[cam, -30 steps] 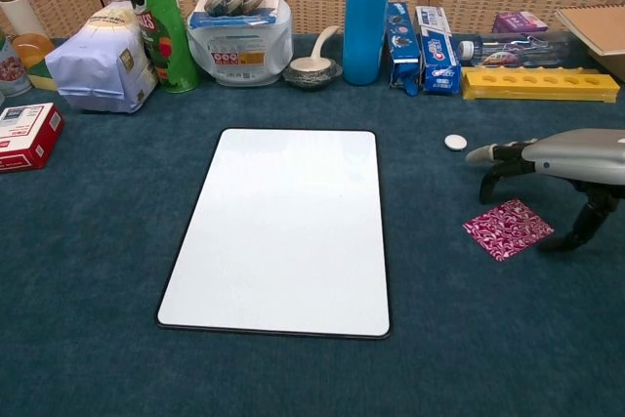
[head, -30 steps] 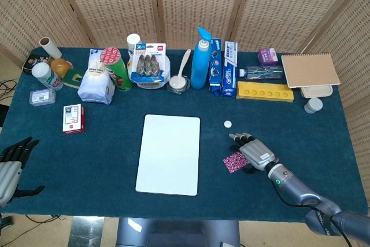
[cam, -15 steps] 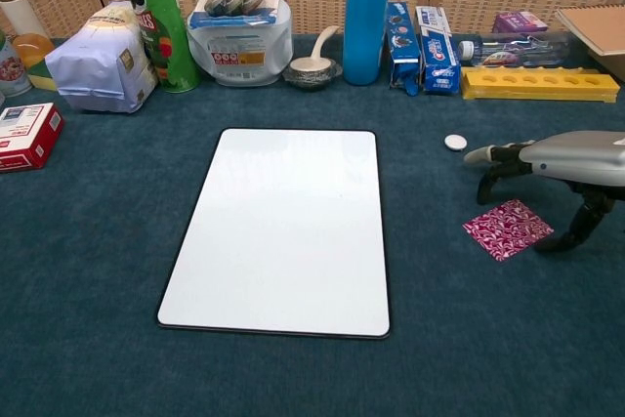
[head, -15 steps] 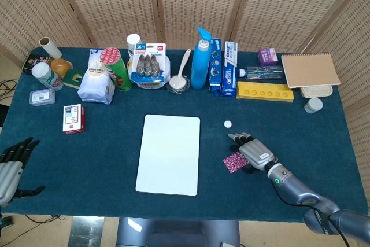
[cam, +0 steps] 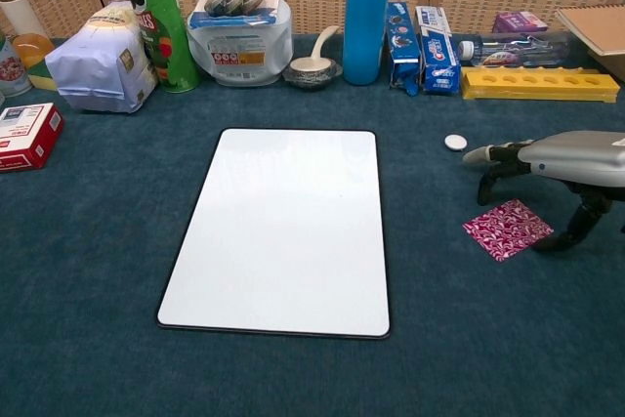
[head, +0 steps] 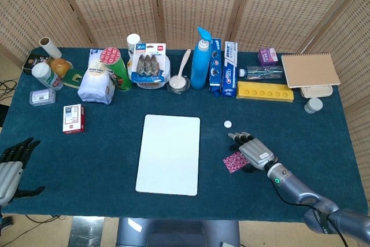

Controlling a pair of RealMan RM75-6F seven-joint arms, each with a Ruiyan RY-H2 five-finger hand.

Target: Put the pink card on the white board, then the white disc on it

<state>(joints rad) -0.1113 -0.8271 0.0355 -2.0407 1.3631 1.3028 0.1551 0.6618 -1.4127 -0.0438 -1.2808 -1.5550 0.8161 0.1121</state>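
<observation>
The pink patterned card (cam: 507,228) (head: 235,162) lies flat on the blue cloth, right of the white board (cam: 283,227) (head: 169,153). My right hand (cam: 557,171) (head: 252,151) hovers over the card with fingers spread and arched; fingertips reach the cloth on both sides of the card and nothing is held. The small white disc (cam: 456,142) (head: 228,124) rests on the cloth just beyond the hand. My left hand (head: 10,165) sits open at the table's near left corner, seen only in the head view.
A row of goods lines the far edge: chip can (cam: 155,17), white bag (cam: 101,68), blue bottle (cam: 366,12), toothpaste boxes (cam: 437,44), yellow tray (cam: 539,83). A red-and-white box (cam: 26,134) sits at left, a notebook (head: 310,69) at far right.
The right hand has barely shifted over the card. The card, disc and board lie where they were.
</observation>
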